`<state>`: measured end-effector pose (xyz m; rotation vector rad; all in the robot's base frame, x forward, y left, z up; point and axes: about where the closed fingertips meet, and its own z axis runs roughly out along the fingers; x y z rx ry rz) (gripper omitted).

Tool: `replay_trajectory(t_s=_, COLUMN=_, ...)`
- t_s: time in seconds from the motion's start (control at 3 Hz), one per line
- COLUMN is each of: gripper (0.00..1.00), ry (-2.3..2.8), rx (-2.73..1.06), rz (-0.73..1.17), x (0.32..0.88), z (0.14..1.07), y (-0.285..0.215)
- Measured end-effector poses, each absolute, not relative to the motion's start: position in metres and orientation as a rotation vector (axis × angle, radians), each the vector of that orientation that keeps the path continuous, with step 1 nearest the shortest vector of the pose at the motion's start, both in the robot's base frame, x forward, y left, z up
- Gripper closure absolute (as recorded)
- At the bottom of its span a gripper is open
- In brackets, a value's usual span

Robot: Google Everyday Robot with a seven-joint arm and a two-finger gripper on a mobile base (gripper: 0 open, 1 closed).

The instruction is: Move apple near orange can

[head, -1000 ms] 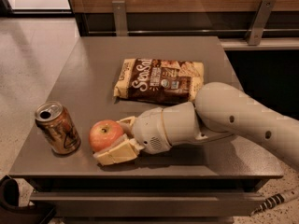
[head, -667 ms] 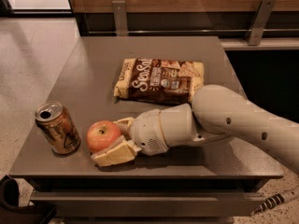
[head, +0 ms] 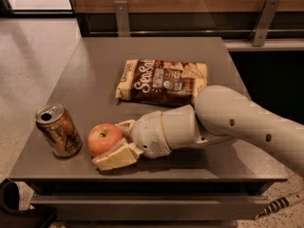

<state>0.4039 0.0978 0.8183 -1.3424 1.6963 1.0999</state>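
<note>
The apple [head: 103, 137], red-orange with a yellowish patch, sits low at the table's front left, between the two cream fingers of my gripper [head: 109, 144]. One finger [head: 124, 125] is behind it and the other [head: 116, 156] is in front, both touching it. The gripper is opening around the apple. The orange can [head: 58, 129] stands upright a short way to the apple's left, with a narrow gap between them. My white arm [head: 237, 120] reaches in from the right.
A brown-and-cream snack bag [head: 164, 82] lies flat at the table's middle, just behind my wrist. The grey table [head: 95, 65] ends close in front of the apple and can. Floor lies to the left, and a rail along the back.
The gripper and the apple have stayed in place, but the gripper has begun to open. The can and the bag have not moved.
</note>
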Motion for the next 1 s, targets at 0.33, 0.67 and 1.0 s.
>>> replay_trajectory(t_s=0.33, gripper=0.36, ry=1.695, rx=-1.347, rz=1.100, x=0.4029, z=0.8187, y=0.0993)
replay_trajectory(t_s=0.67, gripper=0.12, ry=1.693, rx=-1.352, rz=1.100, x=0.4018, z=0.8191, y=0.1008)
replay_trajectory(t_s=1.0, gripper=0.00, ry=1.692, rx=-1.356, rz=1.100, x=0.4009, z=0.8194, y=0.1019)
